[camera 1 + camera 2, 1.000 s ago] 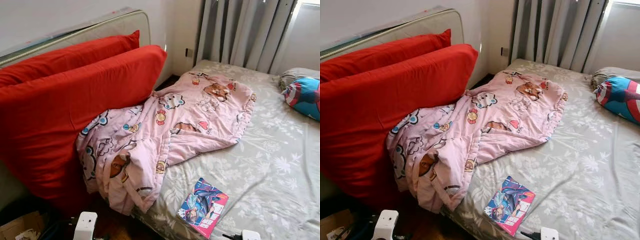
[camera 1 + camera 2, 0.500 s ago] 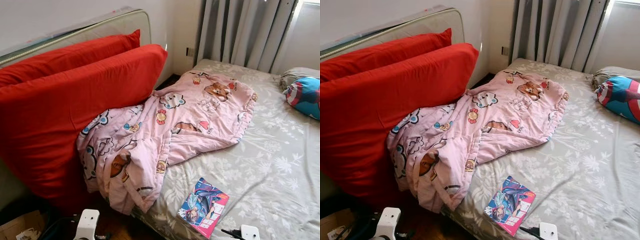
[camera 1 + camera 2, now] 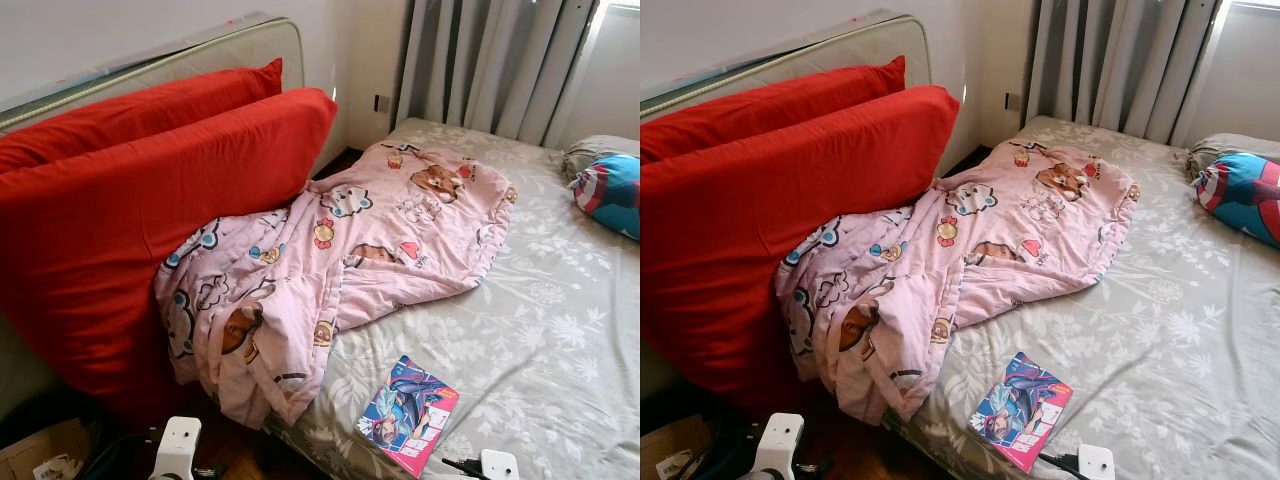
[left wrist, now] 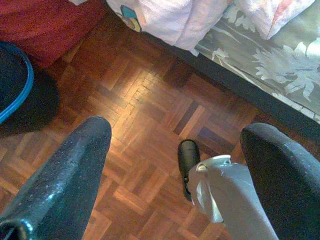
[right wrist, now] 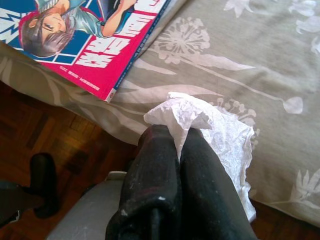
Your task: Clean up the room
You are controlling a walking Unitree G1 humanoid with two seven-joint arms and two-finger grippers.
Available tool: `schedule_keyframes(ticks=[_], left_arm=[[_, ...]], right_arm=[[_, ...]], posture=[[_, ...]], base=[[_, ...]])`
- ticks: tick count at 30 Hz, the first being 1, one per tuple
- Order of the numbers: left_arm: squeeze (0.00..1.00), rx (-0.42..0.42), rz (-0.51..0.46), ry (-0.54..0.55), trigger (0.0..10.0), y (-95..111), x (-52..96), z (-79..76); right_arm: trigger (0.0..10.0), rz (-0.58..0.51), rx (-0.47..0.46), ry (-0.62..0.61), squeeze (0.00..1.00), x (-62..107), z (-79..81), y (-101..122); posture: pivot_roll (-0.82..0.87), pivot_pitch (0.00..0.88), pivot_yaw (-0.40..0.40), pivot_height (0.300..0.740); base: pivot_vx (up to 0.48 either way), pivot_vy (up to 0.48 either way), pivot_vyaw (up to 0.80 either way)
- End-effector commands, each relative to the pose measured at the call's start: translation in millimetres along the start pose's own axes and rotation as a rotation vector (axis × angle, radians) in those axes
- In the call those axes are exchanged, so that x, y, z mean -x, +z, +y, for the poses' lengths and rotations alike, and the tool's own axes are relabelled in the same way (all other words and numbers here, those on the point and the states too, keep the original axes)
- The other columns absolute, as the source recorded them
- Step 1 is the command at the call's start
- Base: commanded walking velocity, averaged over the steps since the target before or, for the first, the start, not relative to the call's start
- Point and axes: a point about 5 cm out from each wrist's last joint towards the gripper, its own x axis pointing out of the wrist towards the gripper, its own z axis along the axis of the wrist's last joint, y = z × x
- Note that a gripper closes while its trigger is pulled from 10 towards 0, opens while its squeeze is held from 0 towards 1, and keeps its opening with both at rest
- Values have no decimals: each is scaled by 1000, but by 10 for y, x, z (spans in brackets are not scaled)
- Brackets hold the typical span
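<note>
Tissue [image 5: 200, 120], crumpled and white, sits pinched in your right end effector [image 5: 180, 145], closed tight just above the bed [image 3: 560, 340] edge, near the comic book [image 3: 408, 414]. Your left end effector [image 4: 175, 165] hangs spread and empty over the floor [image 4: 140, 100]. You've yet to bin it; the pink blanket [image 3: 340, 260] lies rumpled.

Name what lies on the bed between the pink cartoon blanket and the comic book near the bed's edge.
Nothing: in the left eye view, only bare grey floral sheet separates the pink blanket from the comic book.
</note>
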Motion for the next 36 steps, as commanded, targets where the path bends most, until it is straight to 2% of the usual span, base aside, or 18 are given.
schedule_keyframes(ticks=[1,8,10,36], left_arm=[[0,0,19,8,10000,-23,4,18],[0,-3,19,5,10000,-18,3,18],[0,-3,20,5,10000,-18,3,18],[0,-8,21,2,10000,-1,-1,19]], right_arm=[[10000,-6,12,12,0,-5,21,17],[10000,-8,9,15,0,-4,27,15],[10000,-7,-19,13,0,-3,30,7],[10000,0,6,36,0,-8,52,16]], posture=[[-25,0,20,740],[-25,0,23,740],[-24,0,24,740],[-10,0,21,740]], base=[[0,480,569],[0,480,767],[0,480,0],[0,480,0]])
